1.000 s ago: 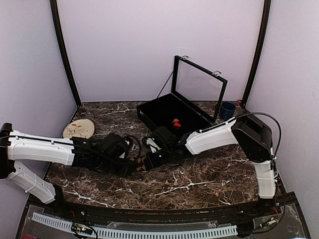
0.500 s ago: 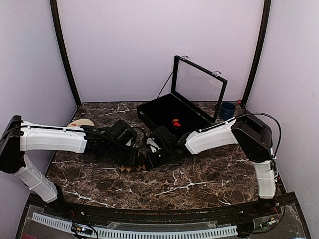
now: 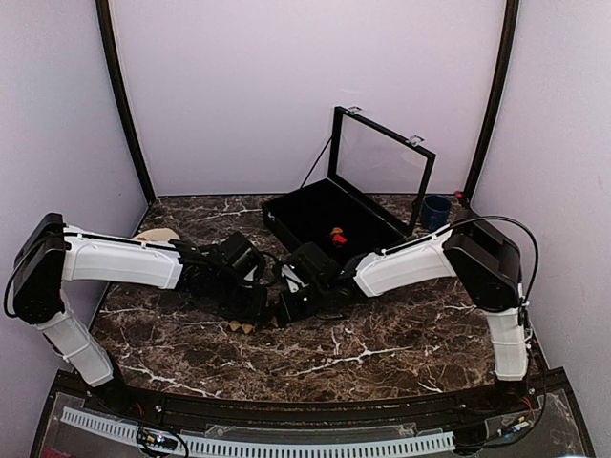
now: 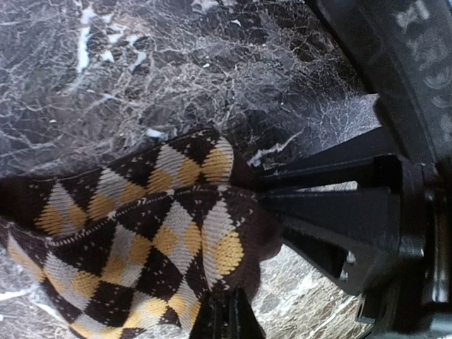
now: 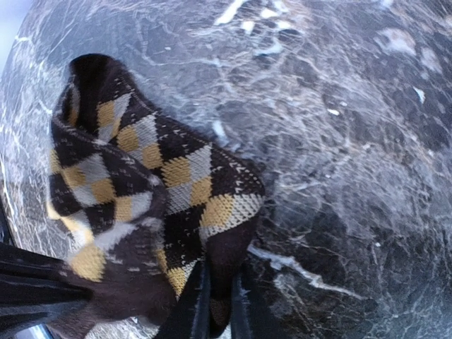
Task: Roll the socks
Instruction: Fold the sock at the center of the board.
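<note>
- Black fingers of the left gripper [image 4: 227, 314] are pressed together on the lower edge of the tan-diamond sock [image 4: 141, 233], pinching the cloth between them.
- The right gripper [image 5: 215, 307] has its two fingers a narrow gap apart. The sock's dark brown edge is caught in that gap, so it too grips the cloth.
- The sock is a bunched, partly folded wad of dark knit with tan, yellow and grey diamonds. It hangs between the two grippers, which come at it from opposite sides with their tips close together.
- The sock lies low over the table [image 3: 382, 353]. Whether its underside rests on the stone cannot be told.
- The table top is dark brown marble with white veins.
- From above, the grippers meet a little left of the table's middle. The left arm reaches in from the left wall and the right arm stretches across from the right.
- Only a few tan flecks of the sock show below the grippers in that view.
- Just behind the grippers stands a black box [image 3: 277, 221] with its glass lid [image 3: 382, 157] raised upright at the back.
- Inside the box lies a small red-and-orange bundle [image 3: 336, 236], too small to make out in detail.
- A dark blue cup [image 3: 436, 210] stands to the right of the box, near the back right corner.
- A pale wooden disc [image 3: 158, 234] lies at the left of the table, partly hidden behind the left arm.
- Plain lilac walls close in the table on three sides.
</note>
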Robot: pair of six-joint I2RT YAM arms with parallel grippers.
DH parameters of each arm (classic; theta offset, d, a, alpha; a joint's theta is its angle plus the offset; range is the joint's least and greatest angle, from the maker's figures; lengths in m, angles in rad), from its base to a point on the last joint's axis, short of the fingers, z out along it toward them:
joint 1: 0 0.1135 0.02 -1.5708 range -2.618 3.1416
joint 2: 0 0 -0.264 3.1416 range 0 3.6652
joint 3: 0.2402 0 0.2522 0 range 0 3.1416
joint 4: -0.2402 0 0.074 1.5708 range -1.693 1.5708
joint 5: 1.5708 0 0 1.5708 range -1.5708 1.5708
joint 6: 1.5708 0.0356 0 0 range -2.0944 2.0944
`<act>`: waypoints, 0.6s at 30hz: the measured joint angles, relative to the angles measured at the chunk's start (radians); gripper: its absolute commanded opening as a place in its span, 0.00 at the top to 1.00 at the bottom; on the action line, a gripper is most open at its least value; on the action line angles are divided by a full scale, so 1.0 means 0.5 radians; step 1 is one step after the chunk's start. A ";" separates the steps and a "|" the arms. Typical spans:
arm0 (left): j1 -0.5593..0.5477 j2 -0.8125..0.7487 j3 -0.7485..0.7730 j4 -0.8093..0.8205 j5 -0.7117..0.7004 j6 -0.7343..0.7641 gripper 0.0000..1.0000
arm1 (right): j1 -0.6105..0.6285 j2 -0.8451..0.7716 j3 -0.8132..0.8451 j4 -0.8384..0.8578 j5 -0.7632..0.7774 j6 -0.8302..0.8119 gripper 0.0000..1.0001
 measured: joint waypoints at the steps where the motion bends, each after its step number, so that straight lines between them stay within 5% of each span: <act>1: 0.000 0.014 0.008 -0.001 0.010 -0.003 1.00 | 0.002 0.000 0.000 0.003 0.001 -0.001 0.80; 18: 0.068 0.098 0.082 0.064 0.067 -0.036 1.00 | 0.011 -0.109 -0.095 -0.069 0.108 0.005 0.69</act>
